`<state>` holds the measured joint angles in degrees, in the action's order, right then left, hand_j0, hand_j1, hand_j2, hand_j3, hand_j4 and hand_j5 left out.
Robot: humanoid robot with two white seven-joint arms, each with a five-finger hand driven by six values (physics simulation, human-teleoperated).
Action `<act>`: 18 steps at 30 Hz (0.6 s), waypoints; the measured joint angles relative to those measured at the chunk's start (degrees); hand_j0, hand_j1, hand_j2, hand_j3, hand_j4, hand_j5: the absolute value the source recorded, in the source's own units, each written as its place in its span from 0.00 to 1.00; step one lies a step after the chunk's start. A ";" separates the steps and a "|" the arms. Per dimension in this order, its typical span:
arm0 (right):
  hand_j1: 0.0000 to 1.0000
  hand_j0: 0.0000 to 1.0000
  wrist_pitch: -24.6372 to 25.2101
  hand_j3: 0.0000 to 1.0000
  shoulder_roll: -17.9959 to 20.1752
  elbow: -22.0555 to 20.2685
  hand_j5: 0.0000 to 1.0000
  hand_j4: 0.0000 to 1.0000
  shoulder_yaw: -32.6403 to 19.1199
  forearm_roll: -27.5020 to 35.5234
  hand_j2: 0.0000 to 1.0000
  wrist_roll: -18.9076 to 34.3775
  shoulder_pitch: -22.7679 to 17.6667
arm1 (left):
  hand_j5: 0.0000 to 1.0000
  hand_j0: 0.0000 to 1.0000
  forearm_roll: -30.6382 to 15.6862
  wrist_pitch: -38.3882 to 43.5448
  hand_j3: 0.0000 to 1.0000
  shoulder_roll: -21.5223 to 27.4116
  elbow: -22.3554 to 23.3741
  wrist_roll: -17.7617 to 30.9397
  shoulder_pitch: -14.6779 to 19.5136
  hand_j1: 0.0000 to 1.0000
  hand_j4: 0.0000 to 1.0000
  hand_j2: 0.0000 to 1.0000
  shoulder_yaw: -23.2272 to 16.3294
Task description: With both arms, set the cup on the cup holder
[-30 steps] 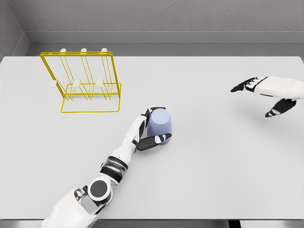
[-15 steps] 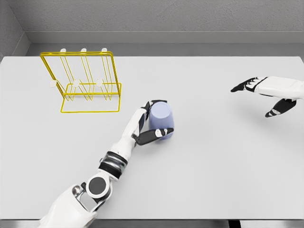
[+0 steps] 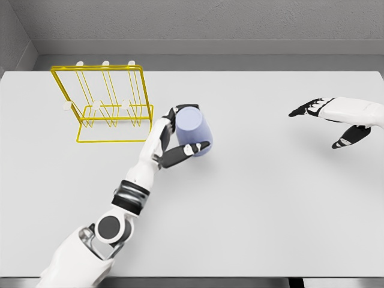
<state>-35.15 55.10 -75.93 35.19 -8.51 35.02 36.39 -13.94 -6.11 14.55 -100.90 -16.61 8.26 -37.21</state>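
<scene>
A pale lavender cup (image 3: 192,129) is held in my left hand (image 3: 179,133), whose dark fingers wrap around its sides; the cup is tilted and lifted off the white table (image 3: 252,198). It sits just right of the yellow wire cup holder (image 3: 105,105), which stands at the back left with white-tipped pegs along its top and middle. My right hand (image 3: 327,120) hovers at the far right, fingers spread, holding nothing.
A grey wall runs behind the table's back edge. The table's front edge lies along the bottom of the view.
My left hand has lifted the cup and carried it up and to the left, toward the holder, tilting it. The right hand has barely moved.
</scene>
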 measured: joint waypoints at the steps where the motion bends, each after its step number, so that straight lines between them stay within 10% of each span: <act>1: 1.00 1.00 0.00 1.00 -0.02 0.00 1.00 1.00 0.00 0.01 1.00 0.00 0.00 | 0.64 0.64 -0.01 -0.72 0.64 0.03 -0.01 0.33 0.00 0.64 0.64 0.64 0.56; 18: 1.00 1.00 0.00 1.00 -0.06 0.09 1.00 1.00 0.00 -0.01 1.00 0.00 -0.35 | 0.64 0.64 -0.08 -10.74 0.64 1.18 -0.11 0.99 0.09 0.64 0.64 0.64 5.46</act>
<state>-35.16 55.04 -75.84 35.19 -8.53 35.02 36.04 -14.02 -16.85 15.73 -101.02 -15.61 8.35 -31.75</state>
